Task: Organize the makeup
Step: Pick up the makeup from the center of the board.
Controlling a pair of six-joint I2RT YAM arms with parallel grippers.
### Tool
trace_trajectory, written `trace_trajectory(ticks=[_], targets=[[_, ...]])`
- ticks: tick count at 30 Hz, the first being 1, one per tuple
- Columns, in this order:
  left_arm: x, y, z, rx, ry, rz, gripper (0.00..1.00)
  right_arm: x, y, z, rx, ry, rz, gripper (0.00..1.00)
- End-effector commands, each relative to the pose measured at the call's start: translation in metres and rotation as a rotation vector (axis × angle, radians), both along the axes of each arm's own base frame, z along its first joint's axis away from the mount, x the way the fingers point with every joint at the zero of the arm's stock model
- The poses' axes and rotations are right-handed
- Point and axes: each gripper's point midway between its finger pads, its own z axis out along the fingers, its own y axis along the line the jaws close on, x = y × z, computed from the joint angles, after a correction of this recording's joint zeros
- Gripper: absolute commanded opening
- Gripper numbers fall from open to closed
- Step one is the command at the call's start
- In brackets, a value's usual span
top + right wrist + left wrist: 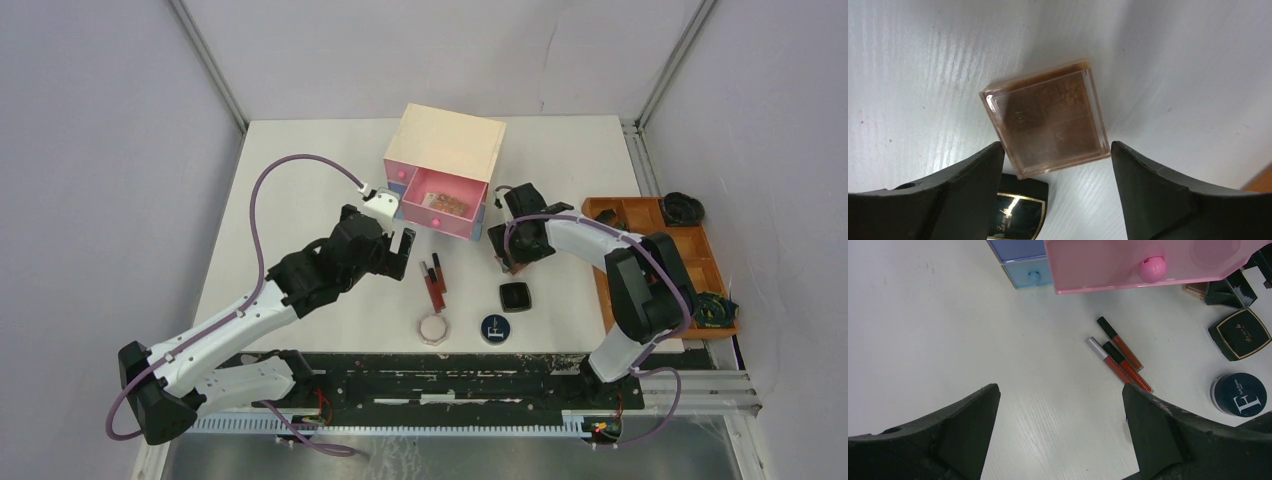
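1. The left arm is reaching from its base at the near left corner diagonally toward the middle of the white table [300, 180], forearm low and wrist tipping downward. The left gripper [398, 252] is hovering over bare tabletop, fingers spread wide with nothing between them.
2. Just right of it, three slim tubes [1120, 360] are lying side by side, touching, in front of the drawers.
3. Nearer the front edge, a pale octagonal jar [434, 328] is sitting beside a round dark-blue compact [494, 328], with a black square compact [515, 296] just behind that.
4. Behind these, a beige box [450, 150] is standing with its pink drawer [447, 205] pulled open. Something brownish, possibly a palette, is lying inside.
5. The right arm is folding up from its base, elbow high, forearm reaching left to the centre. The right gripper [1058, 170] is pointing down, fingers apart on either side of a brown compact [1045, 117] lying flat on the table.
6. At the far right, an orange-brown tray [690, 240] is holding dark coiled items.
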Motion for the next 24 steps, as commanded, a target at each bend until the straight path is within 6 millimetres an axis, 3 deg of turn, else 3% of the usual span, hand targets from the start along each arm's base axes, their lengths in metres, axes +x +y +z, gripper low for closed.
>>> trace_trajectory(ticks=[1, 6, 14, 24], targets=[[0.005, -0.008, 0.009, -0.063, -0.022, 0.002, 0.99, 0.016, 0.002, 0.029, 0.016, -0.119, -0.017, 0.89], [0.004, -0.006, 0.011, -0.064, -0.025, 0.005, 0.99, 0.025, 0.012, 0.03, 0.044, -0.13, 0.033, 1.0], [0.004, -0.004, 0.013, -0.062, -0.028, 0.013, 0.99, 0.028, 0.017, 0.007, 0.033, -0.064, 0.069, 1.0], [0.007, -0.005, 0.012, -0.047, -0.024, 0.016, 0.99, 0.038, 0.023, -0.003, 0.027, -0.04, 0.096, 1.0]])
